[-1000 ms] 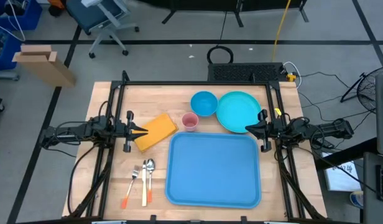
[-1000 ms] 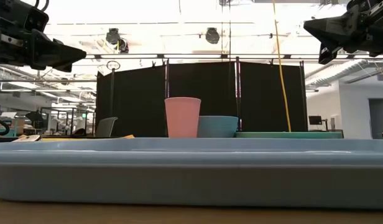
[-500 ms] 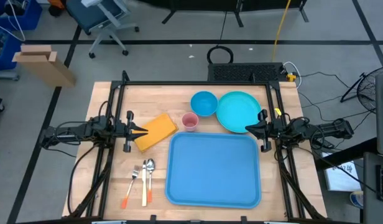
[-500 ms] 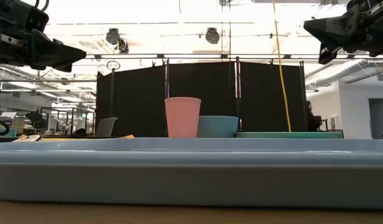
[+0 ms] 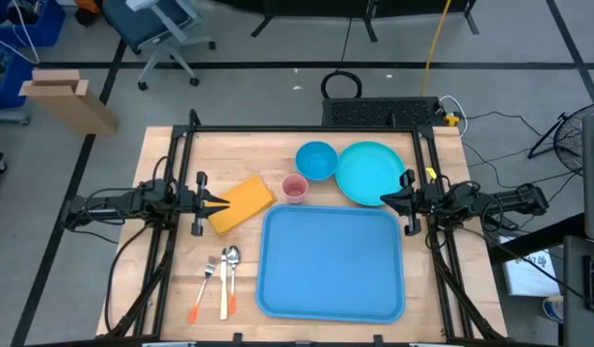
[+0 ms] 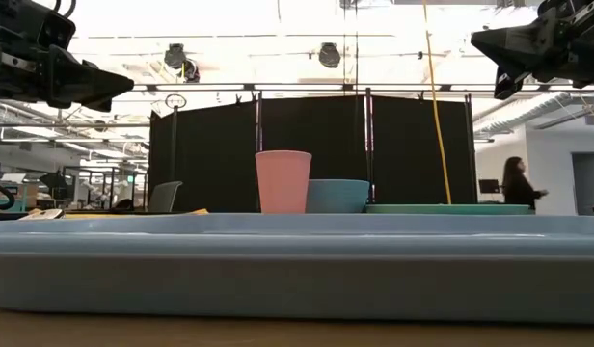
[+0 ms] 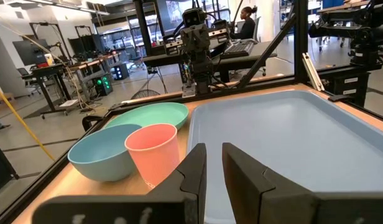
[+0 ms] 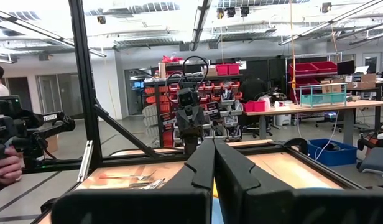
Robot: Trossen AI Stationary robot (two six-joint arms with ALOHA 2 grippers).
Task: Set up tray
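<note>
Basically nothing started; tray [image 5: 331, 262] lies flat and bare at 6 o'clock on the table, apart from both arms; left gripper [image 5: 223, 203] hovers at 9 o'clock above the yellow cloth [image 5: 243, 201], fingers a narrow gap apart; right gripper [image 5: 386, 200] hovers at 3 o'clock by the teal plate [image 5: 370, 172], fingers closed together, empty; next move likely needs 1 arm descending to grasp an item, e.g. pink cup [image 5: 295, 187], for the tray.

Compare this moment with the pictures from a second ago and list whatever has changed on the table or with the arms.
Nothing on the table has moved. The left gripper and right gripper hang at the same spots at the table's sides, holding nothing. The tray is bare as before, with the pink cup, bowl and plate behind it. Only a person has walked into the room behind.
</note>
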